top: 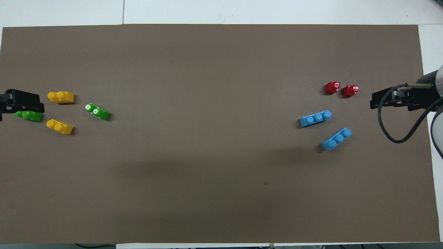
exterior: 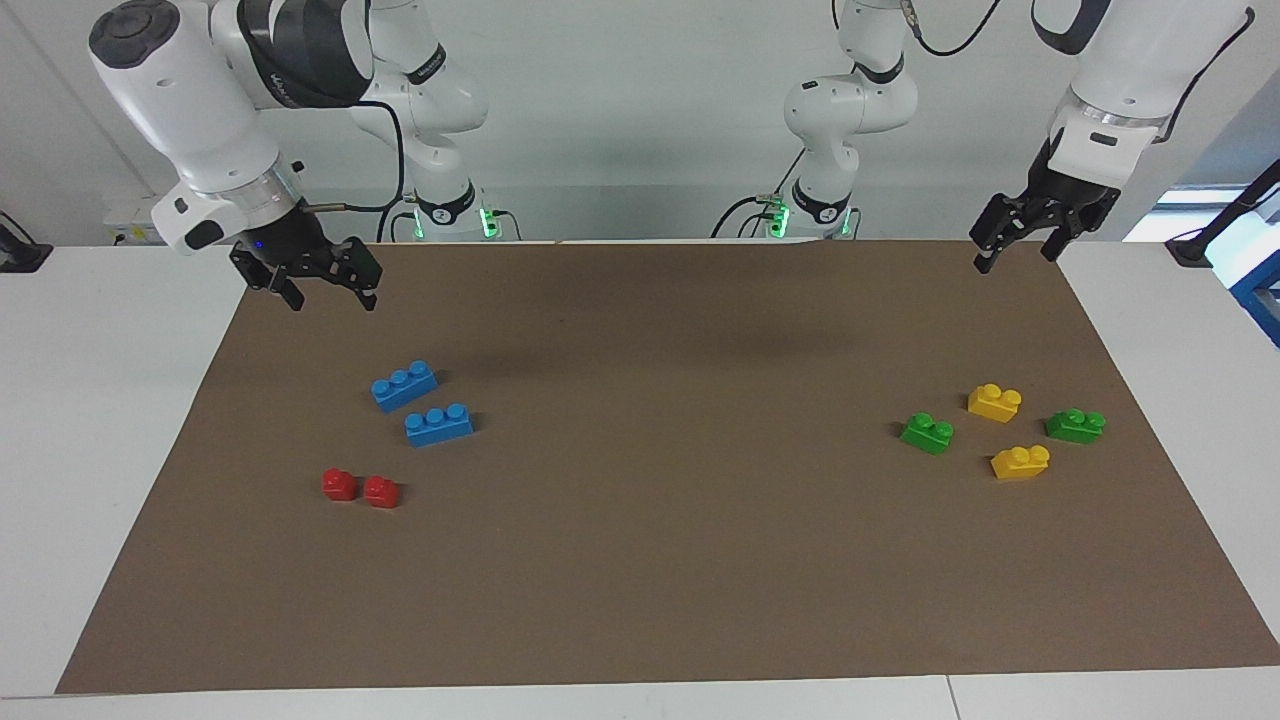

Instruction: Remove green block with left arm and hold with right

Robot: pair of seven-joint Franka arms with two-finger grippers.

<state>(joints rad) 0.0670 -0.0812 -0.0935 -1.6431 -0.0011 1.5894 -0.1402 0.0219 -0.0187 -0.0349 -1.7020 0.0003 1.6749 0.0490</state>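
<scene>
From across the bench (exterior: pixel 120 400), the left pincer (exterior: pixel 1018 250) hangs open and empty above the brown mat's (exterior: pixel 640 560) edge at the left arm's end. The right pincer (exterior: pixel 328 287) hangs likewise, fingers spread, holding nothing. The green block (exterior: pixel 928 433) lies on the mat among two yellow bricks (exterior: pixel 994 402) and a darker green brick (exterior: pixel 1075 425); blue bricks (exterior: pixel 404 385) and red bricks (exterior: pixel 339 485) lie toward the right arm's end.

From overhead, the green block (top: pixel 97 111) shows both studs. The left pincer (top: pixel 20 102) overlaps the darker green brick (top: pixel 29 116), probably well above it. The right pincer (top: pixel 377 100) is near the red bricks (top: pixel 332 87).
</scene>
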